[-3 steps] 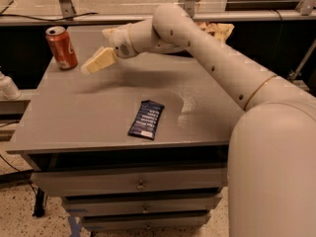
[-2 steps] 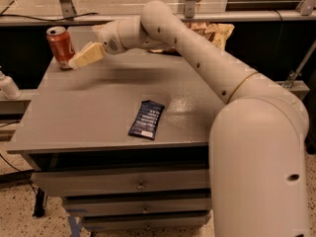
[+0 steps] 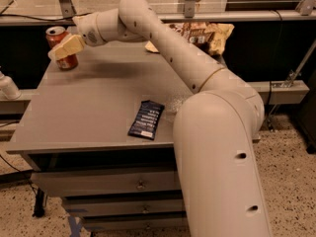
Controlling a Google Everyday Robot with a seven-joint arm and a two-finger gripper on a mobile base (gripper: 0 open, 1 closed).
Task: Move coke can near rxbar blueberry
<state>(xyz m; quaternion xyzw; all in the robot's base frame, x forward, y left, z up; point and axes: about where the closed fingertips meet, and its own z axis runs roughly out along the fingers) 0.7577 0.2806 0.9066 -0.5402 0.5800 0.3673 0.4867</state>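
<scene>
The coke can (image 3: 57, 35) is red with a silver top and stands upright at the far left corner of the grey table (image 3: 89, 102). My gripper (image 3: 65, 47) has reached across the table and sits right at the can, covering its middle from the front. The rxbar blueberry (image 3: 146, 119) is a flat dark navy bar with white text. It lies near the table's front edge, right of centre and well apart from the can. My arm stretches from the lower right over the back of the table.
A brown-and-yellow snack bag (image 3: 205, 33) lies at the back right of the table, partly behind my arm. A white object (image 3: 7, 86) sits off the table's left side. Drawers (image 3: 108, 184) sit under the tabletop. A rail runs behind the table.
My gripper has moved left toward the coke can and now overlaps it. The can and the bar have not moved.
</scene>
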